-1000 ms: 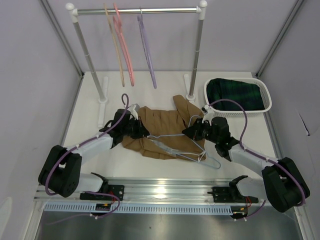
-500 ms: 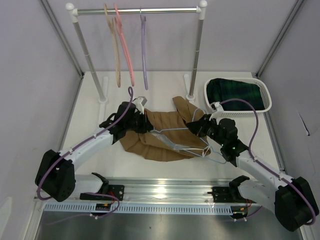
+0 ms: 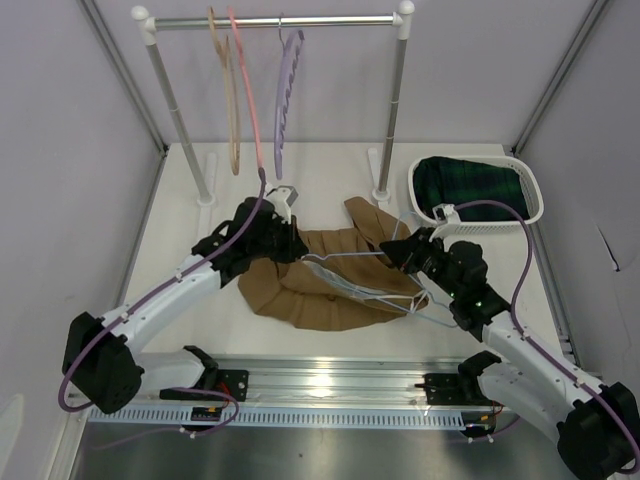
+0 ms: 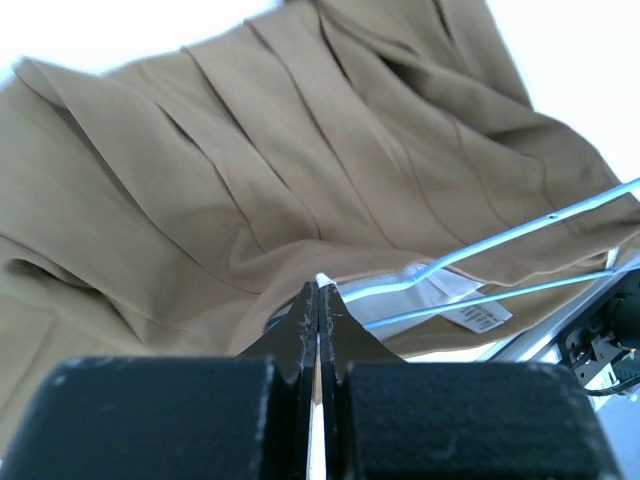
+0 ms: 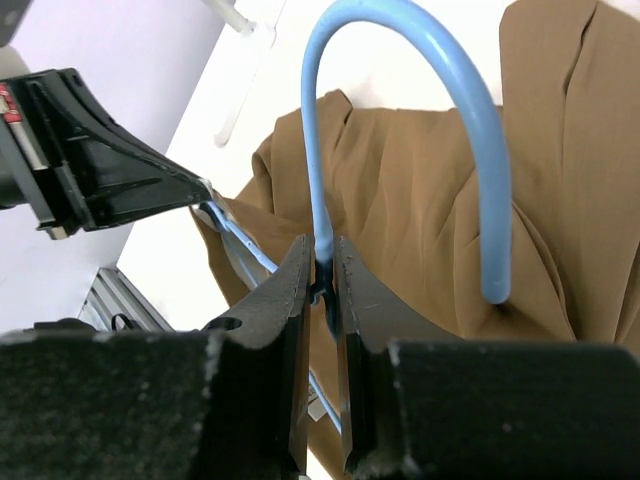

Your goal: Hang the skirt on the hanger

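Note:
The tan-brown skirt [image 3: 330,285] lies bunched mid-table, its top edge lifted. My left gripper [image 3: 296,248] is shut on the skirt's waistband edge, where the whitish lining [image 4: 440,295] shows; the pinch is seen in the left wrist view [image 4: 320,288]. The thin pale blue hanger [image 3: 385,295] lies slanted across the skirt, one arm [image 4: 520,235] running under the waistband. My right gripper [image 3: 398,252] is shut on the hanger's neck [image 5: 322,255] just below the curved hook [image 5: 400,50]. The skirt [image 5: 430,190] hangs behind the hook.
A clothes rack [image 3: 270,21] stands at the back with a tan hanger [image 3: 232,110], a pink hanger [image 3: 250,100] and a scalloped lavender hanger [image 3: 285,95]. A white basket [image 3: 535,205] holding dark green plaid cloth [image 3: 470,187] is at the right. A metal rail [image 3: 330,385] runs along the near edge.
Both arms have reached farther from their bases and lifted, raising the skirt's waistband and the hanger's hook end. The hangers on the rack have swung.

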{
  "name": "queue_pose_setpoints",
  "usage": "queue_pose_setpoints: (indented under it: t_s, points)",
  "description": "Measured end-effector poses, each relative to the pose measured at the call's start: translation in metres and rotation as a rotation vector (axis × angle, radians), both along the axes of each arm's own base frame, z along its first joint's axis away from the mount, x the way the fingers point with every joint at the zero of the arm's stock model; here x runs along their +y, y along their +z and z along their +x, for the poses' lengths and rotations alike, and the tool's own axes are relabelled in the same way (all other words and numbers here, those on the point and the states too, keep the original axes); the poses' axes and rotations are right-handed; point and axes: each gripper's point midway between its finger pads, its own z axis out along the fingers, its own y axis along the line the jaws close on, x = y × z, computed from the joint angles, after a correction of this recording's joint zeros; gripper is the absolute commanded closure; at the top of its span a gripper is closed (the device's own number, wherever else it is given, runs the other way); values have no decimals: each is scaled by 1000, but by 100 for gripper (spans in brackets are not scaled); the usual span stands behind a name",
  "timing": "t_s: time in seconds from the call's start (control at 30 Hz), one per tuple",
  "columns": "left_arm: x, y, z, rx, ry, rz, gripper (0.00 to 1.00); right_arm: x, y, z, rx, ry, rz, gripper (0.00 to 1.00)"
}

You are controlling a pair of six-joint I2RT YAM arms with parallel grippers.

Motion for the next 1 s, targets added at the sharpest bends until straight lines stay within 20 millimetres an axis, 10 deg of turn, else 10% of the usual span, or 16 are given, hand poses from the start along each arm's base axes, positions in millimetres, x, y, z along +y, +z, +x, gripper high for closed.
queue_pose_setpoints:
  t_s: [0.33,0.73,1.0]
  points:
    - [-12,66,-5,-117,-59,-20,100,1,71,8,-120,-11,49,100]
    - [-8,102,-8,-186,-43,1,100,7,108,1,-175,35,63,100]
    - [2,197,7,-353,55,-65,100,9,178,-16,-319,83,120,100]
